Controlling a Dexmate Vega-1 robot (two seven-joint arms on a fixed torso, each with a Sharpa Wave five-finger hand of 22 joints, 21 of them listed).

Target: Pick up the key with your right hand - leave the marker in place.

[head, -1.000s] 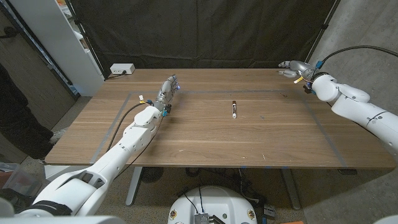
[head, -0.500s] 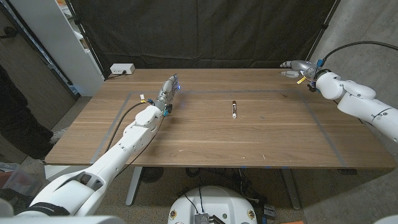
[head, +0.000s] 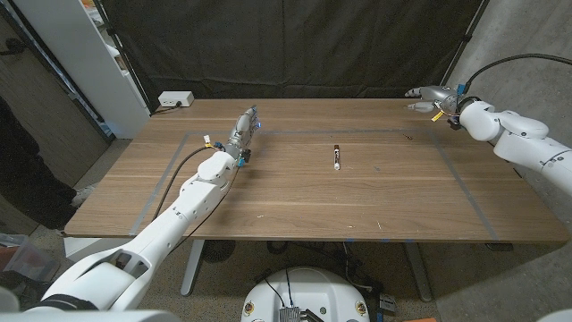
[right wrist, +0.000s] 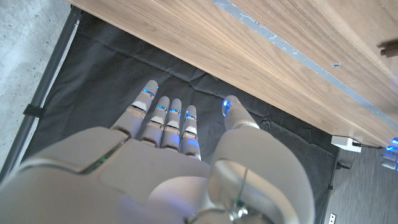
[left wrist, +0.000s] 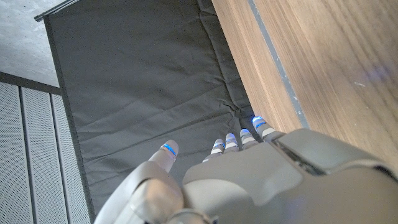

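Progress looks slight: the small dark key (head: pixel 409 138) lies on the wooden table (head: pixel 295 201) near its far right corner, not yet grasped, and the slim dark marker with a pale end (head: pixel 336 156) sits untouched at mid-table, well apart from it. Reaching, closing and lifting remain. Beyond the key, the right hand (head: pixel 427 97) hovers over the far edge, fingers extended and apart, holding nothing. Across the table, the left hand (head: pixel 243 128) stands on its edge, fingers straight and empty
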